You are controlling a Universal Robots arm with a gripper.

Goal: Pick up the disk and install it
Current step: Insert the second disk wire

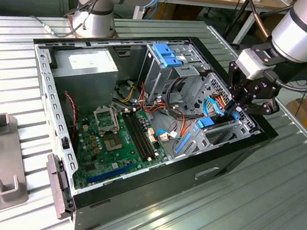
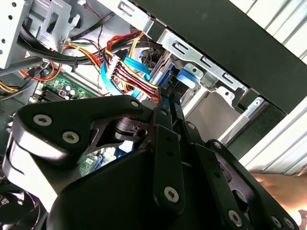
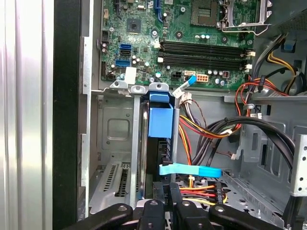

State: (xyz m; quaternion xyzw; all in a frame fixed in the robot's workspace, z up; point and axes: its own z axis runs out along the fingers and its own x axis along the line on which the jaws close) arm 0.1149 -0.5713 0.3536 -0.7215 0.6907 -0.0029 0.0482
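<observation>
The black end effector (image 1: 235,108) reaches into the open black computer case (image 1: 191,172) on the ribbed metal tabletop (image 1: 230,217), its fingers pinched on the dark, blue-railed disk (image 3: 158,120), which stands on edge in the metal drive bay (image 3: 112,143) beside the green motherboard (image 1: 118,139).

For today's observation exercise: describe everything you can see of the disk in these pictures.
The disk stands on edge in a metal bay at the front corner of the open computer case. Seen edge-on in the first wrist view, it shows a dark body with blue plastic rails and a blue tab on top. The end effector sits at its near end, fingers together around the edge. Coloured cables run beside it. In the exterior view its blue rail shows below the end effector.
</observation>
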